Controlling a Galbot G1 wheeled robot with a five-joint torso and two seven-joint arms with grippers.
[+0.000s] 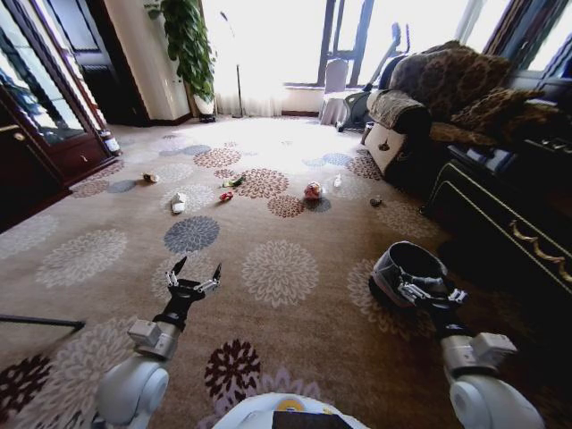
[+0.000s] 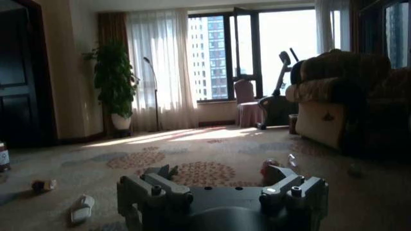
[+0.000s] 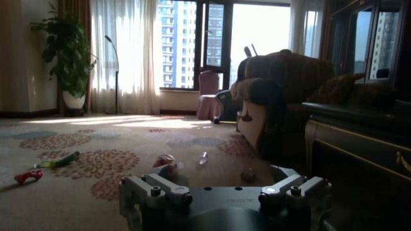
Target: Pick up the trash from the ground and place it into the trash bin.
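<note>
Left gripper (image 1: 197,273) spread, empty; right gripper (image 1: 418,288) spread, empty; slipper-shaped piece (image 2: 82,209) in left wrist view.

Your bin (image 1: 407,268), a small round bucket, dark inside and pale outside, sits upright on the carpet at your near right. Litter lies scattered farther out: a crumpled red-pink wrapper (image 1: 312,189), a flat white slipper-shaped piece (image 1: 179,203), a green bit (image 1: 234,181) and a red bit (image 1: 226,196) close together.
</note>
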